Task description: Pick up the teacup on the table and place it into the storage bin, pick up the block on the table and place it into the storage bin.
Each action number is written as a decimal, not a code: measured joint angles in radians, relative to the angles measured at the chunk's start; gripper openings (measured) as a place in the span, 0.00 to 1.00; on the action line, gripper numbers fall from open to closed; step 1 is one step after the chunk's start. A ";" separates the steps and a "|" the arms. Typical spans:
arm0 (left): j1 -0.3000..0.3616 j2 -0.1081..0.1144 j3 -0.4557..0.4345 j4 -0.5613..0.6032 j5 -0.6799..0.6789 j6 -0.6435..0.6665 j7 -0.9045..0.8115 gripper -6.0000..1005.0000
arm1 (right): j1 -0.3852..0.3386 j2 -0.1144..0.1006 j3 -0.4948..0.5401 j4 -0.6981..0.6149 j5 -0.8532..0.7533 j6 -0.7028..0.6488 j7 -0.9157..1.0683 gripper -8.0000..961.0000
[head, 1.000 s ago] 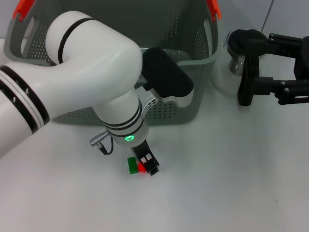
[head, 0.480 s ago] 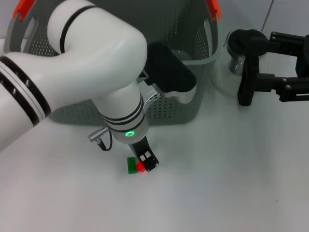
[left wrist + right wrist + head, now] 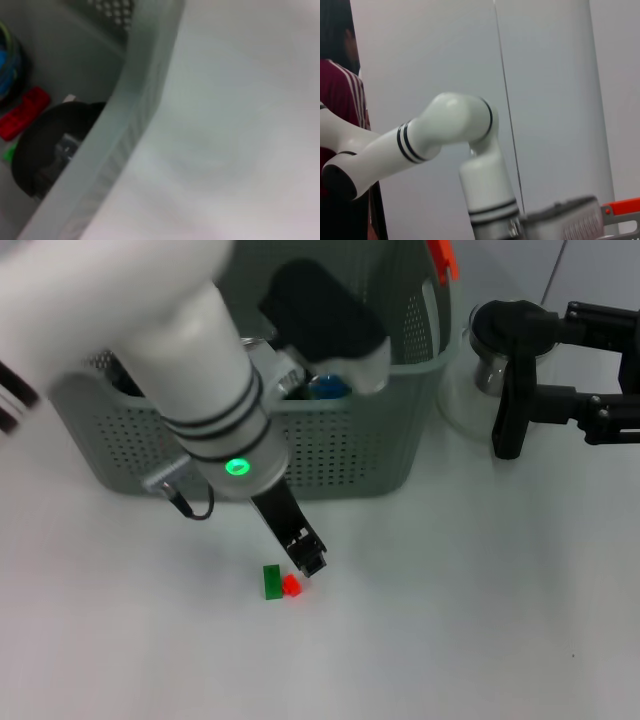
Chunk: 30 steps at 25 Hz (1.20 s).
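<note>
Left gripper (image 3: 310, 565) above red block (image 3: 291, 585); right gripper (image 3: 520, 410) parked beside storage bin (image 3: 340, 455)

Glossy white arms, black claws

The left arm is built from rounded white shells ringed with thin black bands, a green light ring is lit on its wrist, and a silver plug with a black cable hangs off it; the left claw (image 3: 306, 558) and right claw (image 3: 545, 380) are done in matte black.

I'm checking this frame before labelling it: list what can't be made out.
- Left claw: head view, whether it holds anything near the green and red blocks is too small to tell.
- Storage bin contents: head view, mostly hidden by the left arm.
- Right claw: its fingertips cannot be told apart.
</note>
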 joint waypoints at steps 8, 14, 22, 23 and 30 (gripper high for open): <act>-0.019 0.008 -0.389 0.192 -0.125 0.264 0.108 0.37 | -0.002 -0.005 0.008 0.001 0.007 0.000 0.005 0.90; -0.078 0.078 -0.671 0.179 -0.217 0.310 0.179 0.38 | -0.002 -0.008 0.003 0.000 0.022 0.001 0.014 0.90; -0.132 0.215 -0.760 -0.095 -0.234 0.037 0.225 0.39 | 0.001 -0.009 0.001 -0.001 0.024 0.002 0.027 0.90; -0.138 0.219 -0.759 -0.118 -0.222 -0.001 0.228 0.40 | 0.003 -0.009 0.001 -0.001 0.024 0.002 0.031 0.90; -0.131 0.189 -0.707 -0.151 -0.081 -0.195 0.230 0.41 | 0.007 -0.014 0.001 -0.001 0.024 0.002 0.035 0.90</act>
